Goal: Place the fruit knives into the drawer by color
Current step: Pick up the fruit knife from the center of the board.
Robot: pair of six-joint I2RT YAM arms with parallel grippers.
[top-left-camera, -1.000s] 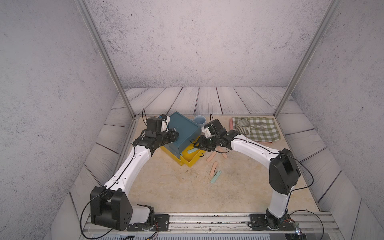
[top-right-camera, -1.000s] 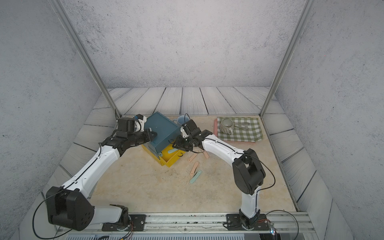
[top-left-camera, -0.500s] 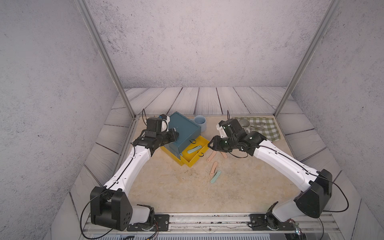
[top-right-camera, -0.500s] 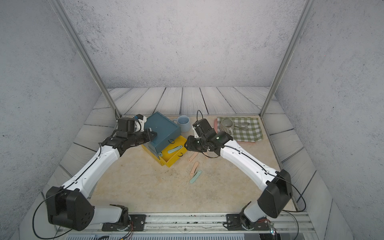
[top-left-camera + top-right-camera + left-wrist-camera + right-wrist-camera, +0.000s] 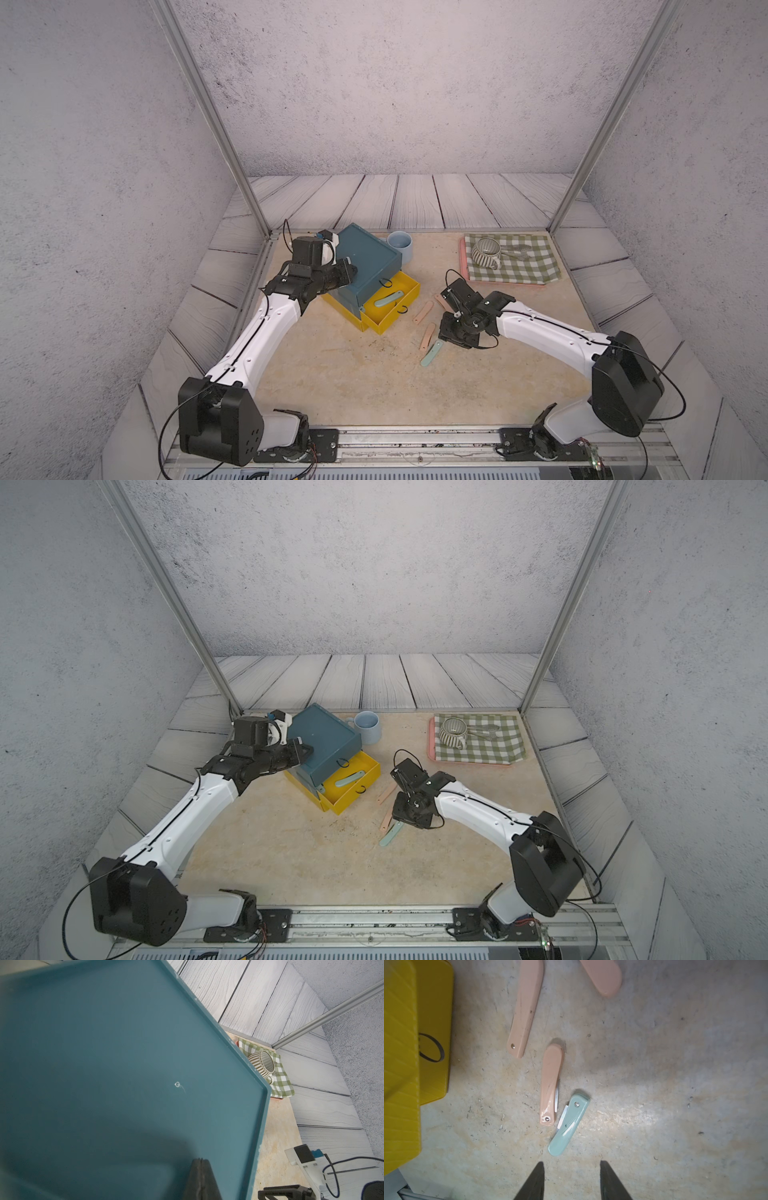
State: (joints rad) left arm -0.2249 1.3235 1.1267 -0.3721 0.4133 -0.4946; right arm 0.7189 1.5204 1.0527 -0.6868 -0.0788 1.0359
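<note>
Four knives lie on the table (image 5: pixel 332 374) off the open side of the chest (image 5: pixel 365 259): three pink ones (image 5: pixel 423 311) and one mint knife (image 5: pixel 430 353), the mint one farthest out from the chest. One yellow drawer (image 5: pixel 392 323) is pulled out with another mint knife (image 5: pixel 388 298) lying in it, so that drawer reads as the mint slot. No olive knives in view, can't tell if they sit in a shut tier. Left gripper (image 5: pixel 200 1164) is clenched on nothing, tips pressed on the chest's teal top; looks like it's bracing the chest. Right gripper (image 5: pixel 572 1164) hangs over the loose mint knife, jaws apart and empty. Step in hand, I'd say: pre-grasp on that mint knife. Next move needs the wrist turned so the jaws straddle the handle across its narrow width, then straight down till the tips reach the table, since the knife lies flat. Watch the nearest pink knife (image 5: pixel 551 1084): its end sits just beside the mint one's pivot end, apart but close, so close on the half away from it. Blade edge shows slightly out of the mint handle, so grip the plastic. Then carry to the yellow drawer and drop it in.
</note>
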